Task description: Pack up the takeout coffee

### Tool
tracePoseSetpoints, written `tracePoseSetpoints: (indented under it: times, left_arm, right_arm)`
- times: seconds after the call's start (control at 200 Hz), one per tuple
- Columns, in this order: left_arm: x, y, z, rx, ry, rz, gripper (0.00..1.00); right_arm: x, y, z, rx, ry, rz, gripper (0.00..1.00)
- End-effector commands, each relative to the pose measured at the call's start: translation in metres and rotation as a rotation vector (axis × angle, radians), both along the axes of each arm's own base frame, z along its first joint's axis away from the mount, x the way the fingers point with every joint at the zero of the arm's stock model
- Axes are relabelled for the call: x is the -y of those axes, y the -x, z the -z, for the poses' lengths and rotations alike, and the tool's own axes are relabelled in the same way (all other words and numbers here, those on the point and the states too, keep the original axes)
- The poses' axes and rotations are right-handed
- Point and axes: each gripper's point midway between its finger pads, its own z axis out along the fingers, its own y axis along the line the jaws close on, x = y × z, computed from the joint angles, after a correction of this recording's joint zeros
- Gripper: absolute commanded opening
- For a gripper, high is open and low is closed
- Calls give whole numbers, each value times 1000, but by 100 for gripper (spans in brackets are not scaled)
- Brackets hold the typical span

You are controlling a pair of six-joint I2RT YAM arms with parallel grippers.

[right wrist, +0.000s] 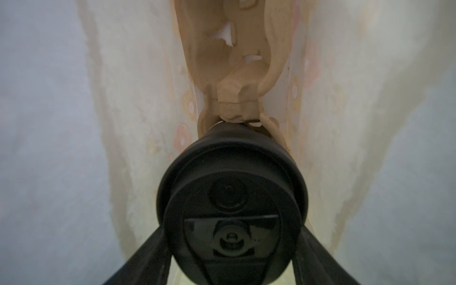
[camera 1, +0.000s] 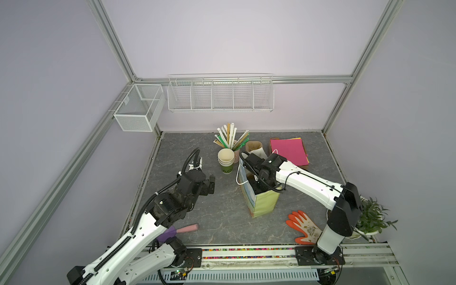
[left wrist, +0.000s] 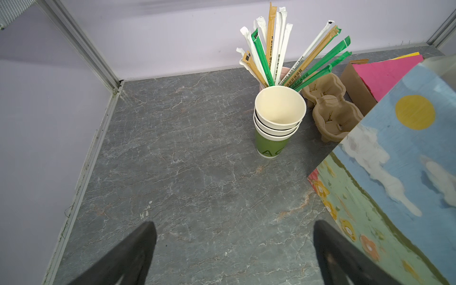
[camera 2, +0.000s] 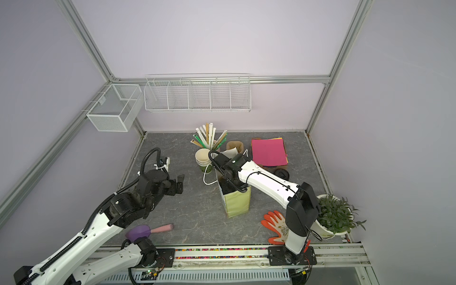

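The takeout coffee [right wrist: 232, 197], an all-black cup with a round black lid, is inside the illustrated paper bag [camera 1: 265, 204] [camera 2: 237, 204]. My right gripper [right wrist: 233, 230] reaches down into the bag and is shut on the cup, one finger against each side of the lid. Below the cup, a brown pulp carrier [right wrist: 234, 61] lies at the bag's bottom. In both top views the bag hides the cup and the right fingers. My left gripper [camera 1: 209, 185] [camera 2: 179, 185] [left wrist: 234, 223] hovers open and empty over the table, left of the bag [left wrist: 394, 172].
Behind the bag stand a stack of green cups [camera 1: 225, 160], a holder of wrapped straws [camera 1: 230, 137], another pulp carrier [left wrist: 330, 108] and pink paper [camera 1: 288, 150]. An orange glove [camera 1: 303, 228] and a potted plant [camera 1: 372, 217] sit front right. A purple scoop [camera 2: 138, 232] lies front left.
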Motion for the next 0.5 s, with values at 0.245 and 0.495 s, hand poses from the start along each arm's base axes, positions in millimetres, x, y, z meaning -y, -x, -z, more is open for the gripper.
tracePoseSetpoints:
  times: [0.245, 0.495]
  left_arm:
    - [-2, 2, 1, -11, -10, 7, 99]
    - [-1, 2, 2, -14, -13, 7, 99]
  right_arm:
    - [41, 17, 42, -150, 259, -13, 60]
    - [33, 6, 18, -86, 216, -19, 66]
